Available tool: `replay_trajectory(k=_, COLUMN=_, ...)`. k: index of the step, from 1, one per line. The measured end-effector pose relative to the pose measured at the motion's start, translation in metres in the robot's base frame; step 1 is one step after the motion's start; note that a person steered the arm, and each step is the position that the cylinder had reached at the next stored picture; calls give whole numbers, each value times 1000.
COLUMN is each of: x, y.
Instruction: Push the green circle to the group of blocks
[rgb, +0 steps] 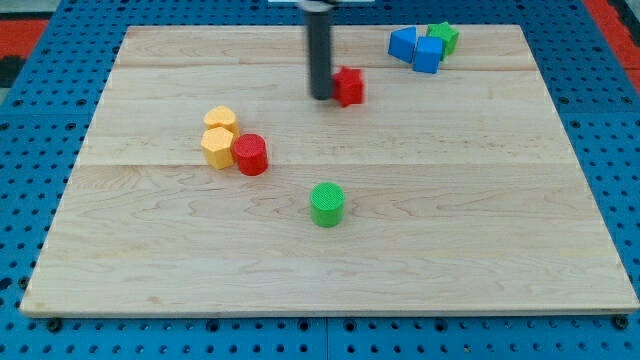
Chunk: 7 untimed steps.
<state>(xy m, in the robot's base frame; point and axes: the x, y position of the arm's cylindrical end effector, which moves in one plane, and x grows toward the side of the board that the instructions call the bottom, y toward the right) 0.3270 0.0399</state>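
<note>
The green circle is a short green cylinder standing alone at the board's middle, a little toward the view's bottom. My tip is at the lower end of the dark rod, well above the green circle in the view and just left of a red block, close to it or touching. To the left of the green circle a group of blocks stands together: a yellow hexagonal block, a yellow heart-shaped block and a red cylinder.
At the view's top right, two blue blocks and a green block cluster near the board's top edge. The wooden board lies on a blue perforated surface.
</note>
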Motion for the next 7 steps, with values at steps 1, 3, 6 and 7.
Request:
replay_trajectory(k=1, x=-7, y=45)
replay_trajectory(k=3, x=-4, y=61)
replay_trajectory(k=6, x=245, y=-8)
replay_trajectory(k=7, x=196, y=-61)
